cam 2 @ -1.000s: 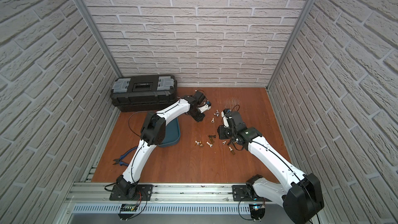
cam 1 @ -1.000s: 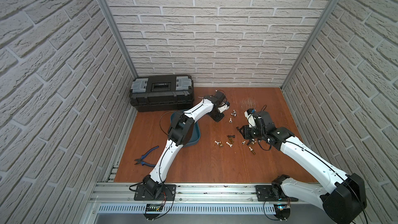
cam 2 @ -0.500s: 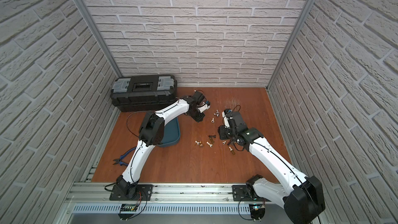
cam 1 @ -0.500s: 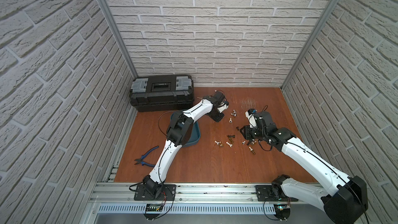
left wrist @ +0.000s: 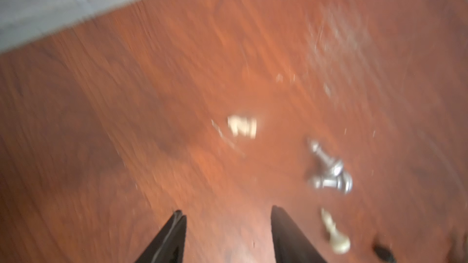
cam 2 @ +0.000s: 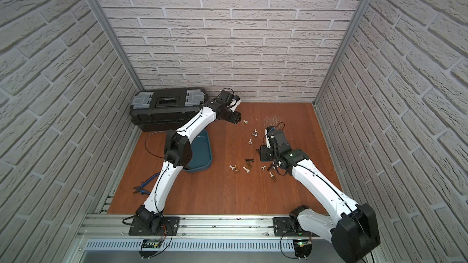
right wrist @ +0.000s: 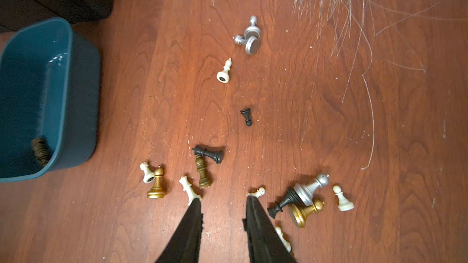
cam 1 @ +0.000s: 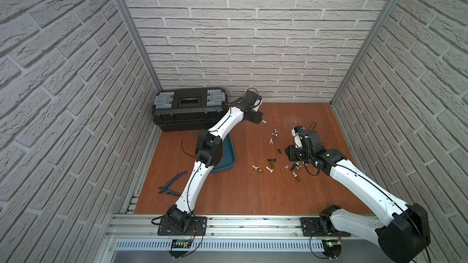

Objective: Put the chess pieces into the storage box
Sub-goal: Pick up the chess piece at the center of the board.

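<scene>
Enclosure: white brick-pattern walls (cam 1: 253,34) on three sides, with an aluminium rail (cam 1: 253,223) along the near edge carrying both arm bases. The surface (cam 1: 240,193) is reddish wood-grain board, with a patch of fine pale scratches (right wrist: 342,8) towards the far wall.

The storage box (cam 2: 202,148) sits left of centre, partly under the left arm's elbow. One dark piece (right wrist: 40,150) lies in its corner. The remaining chess pieces (cam 1: 270,170) lie scattered on the surface to the box's right, most of them tipped over. A black toolbox (cam 1: 187,112) stands in the far left corner, and blue-handled pliers (cam 1: 172,184) lie near the left edge.

Left pincer (left wrist: 227,211): jaws apart, nothing held, just beside a lone white piece (cam 1: 264,122); its wrist view is blurred. Right pincer (right wrist: 222,198): jaws partly apart, nothing between them, well above the pieces.
</scene>
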Action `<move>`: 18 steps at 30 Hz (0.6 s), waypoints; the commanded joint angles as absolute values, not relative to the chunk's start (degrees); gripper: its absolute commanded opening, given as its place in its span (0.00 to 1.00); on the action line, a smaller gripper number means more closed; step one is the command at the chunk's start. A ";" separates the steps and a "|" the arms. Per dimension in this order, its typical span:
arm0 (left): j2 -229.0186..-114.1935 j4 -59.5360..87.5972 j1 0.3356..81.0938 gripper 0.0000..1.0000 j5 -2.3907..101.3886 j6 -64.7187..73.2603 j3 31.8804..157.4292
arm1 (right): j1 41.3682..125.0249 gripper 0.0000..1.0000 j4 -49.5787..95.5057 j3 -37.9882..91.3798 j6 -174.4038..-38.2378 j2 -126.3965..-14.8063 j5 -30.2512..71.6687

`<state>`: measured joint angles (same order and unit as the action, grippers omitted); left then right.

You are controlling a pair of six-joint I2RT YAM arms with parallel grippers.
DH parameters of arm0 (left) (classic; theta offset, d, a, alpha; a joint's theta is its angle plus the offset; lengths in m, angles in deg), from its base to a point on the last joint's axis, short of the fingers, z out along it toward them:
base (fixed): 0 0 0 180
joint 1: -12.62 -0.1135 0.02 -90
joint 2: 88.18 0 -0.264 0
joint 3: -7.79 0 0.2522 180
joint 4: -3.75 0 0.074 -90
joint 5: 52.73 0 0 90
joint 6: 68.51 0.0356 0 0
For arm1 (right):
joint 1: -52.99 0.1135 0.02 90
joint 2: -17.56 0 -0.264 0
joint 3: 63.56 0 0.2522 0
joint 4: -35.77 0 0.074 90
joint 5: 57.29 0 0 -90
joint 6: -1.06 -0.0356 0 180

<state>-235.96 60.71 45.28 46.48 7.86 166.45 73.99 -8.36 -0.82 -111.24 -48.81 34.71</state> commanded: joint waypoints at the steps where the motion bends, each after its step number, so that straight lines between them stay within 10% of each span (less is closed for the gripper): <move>1: -240.92 59.65 45.83 0.60 45.09 0.38 169.53 | 73.48 0.34 -7.08 1.03 -111.09 -50.25 33.71; 18: -246.98 44.88 51.20 0.66 26.74 -13.30 171.43 | 71.71 0.33 -6.88 -4.20 -112.53 -48.25 28.99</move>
<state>-245.45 49.85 51.01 31.42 -10.45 170.10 71.96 -7.64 -2.84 -111.48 -50.38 30.77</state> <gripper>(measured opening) 0.660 0.325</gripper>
